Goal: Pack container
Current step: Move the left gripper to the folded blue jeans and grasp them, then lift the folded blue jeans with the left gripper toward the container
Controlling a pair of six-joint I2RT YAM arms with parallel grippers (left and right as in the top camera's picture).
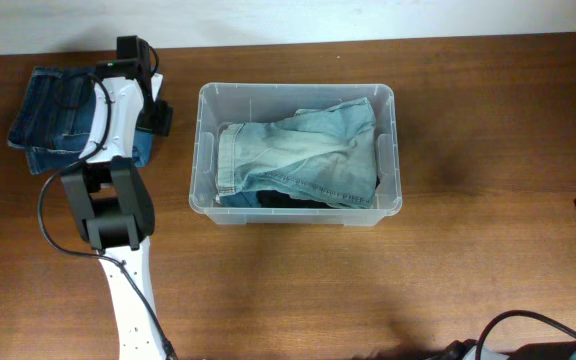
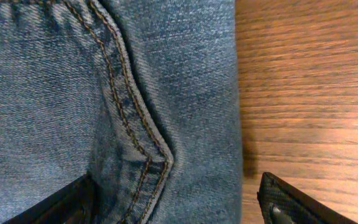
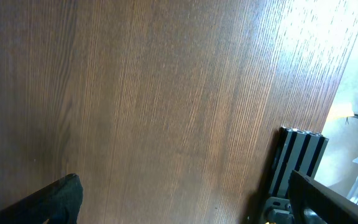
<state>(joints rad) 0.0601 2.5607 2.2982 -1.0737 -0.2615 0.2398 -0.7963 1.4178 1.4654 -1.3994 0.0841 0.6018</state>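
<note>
Left claw (image 2: 173,202) hovers low with its fingers spread wide, straddling the edge of folded dark jeans (image 2: 73,93); one finger is over the denim, the other over bare table (image 2: 303,93); the container (image 1: 396,150) sits to this claw's right, near but apart, with pale jeans (image 1: 308,150) bundled inside; right claw (image 3: 194,202), well beyond the container, gapes wide above bare wood, holding nothing.

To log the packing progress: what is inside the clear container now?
Light blue jeans fill the container. Something dark shows under them at the near wall; most of it is covered.
</note>
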